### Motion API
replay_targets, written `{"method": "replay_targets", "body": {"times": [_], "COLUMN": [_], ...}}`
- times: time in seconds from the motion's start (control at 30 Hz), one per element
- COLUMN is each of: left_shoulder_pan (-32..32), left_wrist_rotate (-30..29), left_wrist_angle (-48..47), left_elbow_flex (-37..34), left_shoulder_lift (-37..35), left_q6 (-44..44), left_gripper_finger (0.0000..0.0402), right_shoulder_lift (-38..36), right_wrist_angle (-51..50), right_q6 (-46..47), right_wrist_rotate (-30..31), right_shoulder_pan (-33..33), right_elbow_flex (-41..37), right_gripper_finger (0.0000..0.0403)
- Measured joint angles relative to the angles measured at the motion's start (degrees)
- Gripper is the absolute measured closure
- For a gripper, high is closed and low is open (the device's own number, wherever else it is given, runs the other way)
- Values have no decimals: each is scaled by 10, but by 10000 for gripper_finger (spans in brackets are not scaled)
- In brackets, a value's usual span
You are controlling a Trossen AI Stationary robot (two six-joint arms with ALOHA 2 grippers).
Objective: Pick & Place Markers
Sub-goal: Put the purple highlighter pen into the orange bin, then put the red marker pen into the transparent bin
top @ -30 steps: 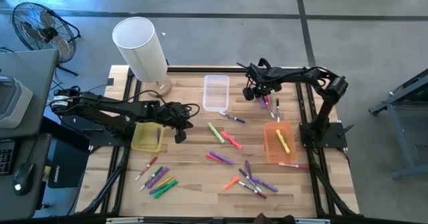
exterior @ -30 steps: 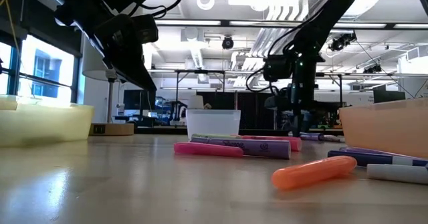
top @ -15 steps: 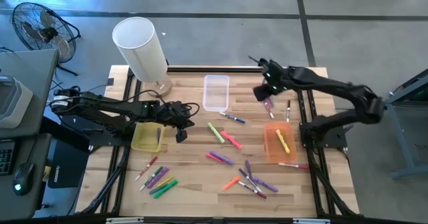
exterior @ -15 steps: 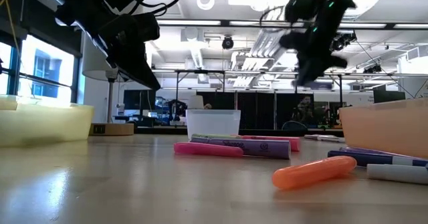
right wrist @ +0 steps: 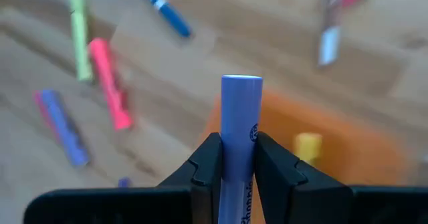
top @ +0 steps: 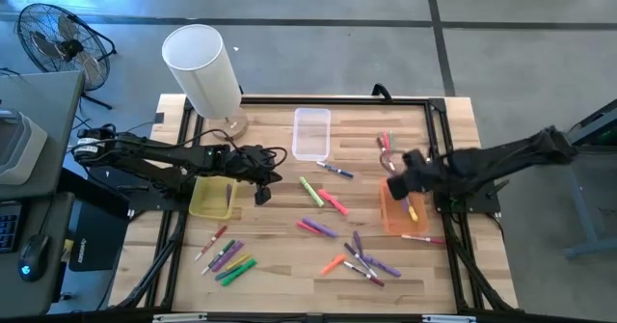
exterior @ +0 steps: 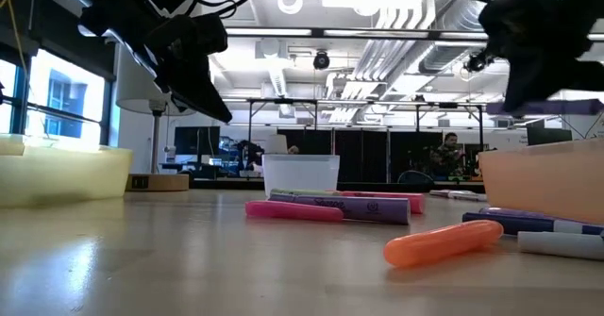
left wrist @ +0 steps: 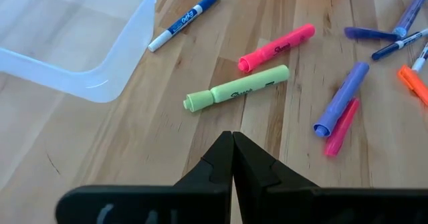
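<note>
Many markers lie loose on the wooden table: a green one (top: 308, 188) and a pink one (top: 334, 203) mid-table, a group (top: 228, 256) at the near left, another (top: 364, 261) at the near right, and a few (top: 386, 142) at the far right. My right gripper (top: 397, 176) hangs over the far end of the orange bin (top: 395, 219), shut on a purple marker (right wrist: 241, 117). A yellow marker (right wrist: 307, 144) lies in that bin. My left gripper (top: 260, 194) hovers shut beside the yellow bin (top: 210, 198), holding nothing. My right gripper pinches the purple marker's barrel (right wrist: 239, 158) between its two fingers (right wrist: 208, 162). The marker runs along the fingers, and its free end (right wrist: 241, 83) sticks out past the fingertips. The fingers slant steeply down, and the marker is lifted clear above the orange bin.
A clear bin (top: 311, 132) stands at the far middle with a blue pen (top: 335, 171) beside it. A white cylinder lamp (top: 202, 67) stands at the far left corner. Black frame rails (top: 445, 169) run along the table's sides.
My right gripper has risen from the markers at the far right and swung toward the table's near edge, turning as it went. It now hangs over the orange bin with the purple marker lifted clear.
</note>
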Motion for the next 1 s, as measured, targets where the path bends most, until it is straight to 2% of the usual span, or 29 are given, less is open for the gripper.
{"method": "replay_targets", "body": {"times": [0.13,0.27,0.47,0.77,1.0], "left_shoulder_pan": [0,0,0,0,0], "left_wrist_rotate": [-1,-11,-12,-11,-56], "left_wrist_angle": [0,5,5,4,28], "left_elbow_flex": [0,0,0,0,0], "left_shoulder_lift": [0,0,0,0,0], "left_q6": [0,0,-1,-5,-5], "left_gripper_finger": [401,401,401,401,401], "right_shoulder_lift": [17,46,88,98,97], "right_wrist_angle": [36,32,32,32,27], "right_q6": [68,101,107,106,74], "right_wrist_rotate": [23,26,2,-6,-8], "right_shoulder_pan": [63,85,88,88,88], "right_elbow_flex": [-31,-33,-33,-33,-33], "right_gripper_finger": [346,346,342,293,287]}}
